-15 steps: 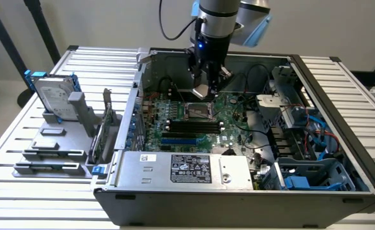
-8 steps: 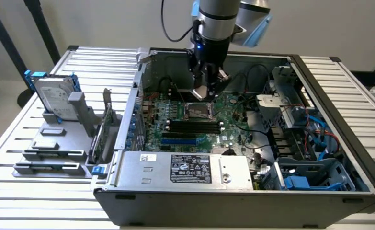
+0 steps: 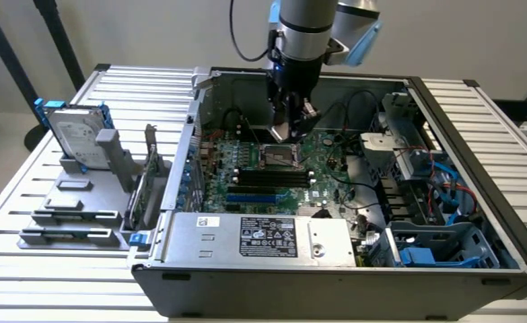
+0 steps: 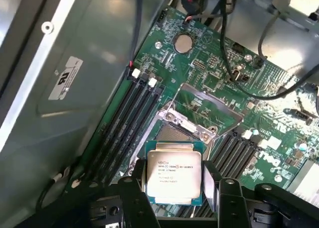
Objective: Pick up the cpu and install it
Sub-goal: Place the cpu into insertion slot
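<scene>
Placement is the step you have in hand. The gripper is down inside the open computer case, its jaws closed on two opposite edges of the cpu; they stand fairly wide because the chip itself spans them. You are carrying the cpu flat, metal lid up, and it seems to hang just above the open cpu socket on the green motherboard, not yet seated. In the wrist view it overlaps one edge of the socket rather than sitting square over it. The load plate is swung up (so nothing covers the contacts), and dark memory slots run beside the socket.

Seating, as I judge it, calls for you to square the chip's edges with the socket frame, match its orientation, and lower it level with no sideways push.

Writing: the lid's top line reads as Intel Xeon with a code starting E5; the finer lines below I cannot read. The white label on the power supply carries print too small to read.
</scene>
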Tool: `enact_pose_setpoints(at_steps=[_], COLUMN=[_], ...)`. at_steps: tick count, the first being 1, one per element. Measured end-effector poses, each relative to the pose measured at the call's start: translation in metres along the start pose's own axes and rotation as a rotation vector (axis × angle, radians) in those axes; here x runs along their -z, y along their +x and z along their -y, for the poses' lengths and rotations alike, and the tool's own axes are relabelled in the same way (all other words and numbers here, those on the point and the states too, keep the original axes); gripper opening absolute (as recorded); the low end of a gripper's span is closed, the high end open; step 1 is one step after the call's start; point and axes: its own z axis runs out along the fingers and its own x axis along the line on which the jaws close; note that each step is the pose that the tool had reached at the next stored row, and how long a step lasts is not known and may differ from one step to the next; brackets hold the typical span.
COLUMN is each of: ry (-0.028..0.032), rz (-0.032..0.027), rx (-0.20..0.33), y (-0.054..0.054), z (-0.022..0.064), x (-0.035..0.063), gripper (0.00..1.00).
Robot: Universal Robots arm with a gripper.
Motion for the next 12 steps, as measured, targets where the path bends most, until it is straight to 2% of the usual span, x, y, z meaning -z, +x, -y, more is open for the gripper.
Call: enact_pose_setpoints(at_steps=[12], ry=[-0.0081], rz=[0.0003], rx=[-0.210], y=[-0.0007], z=[0.0002], x=[-0.0092], gripper=[0.55])
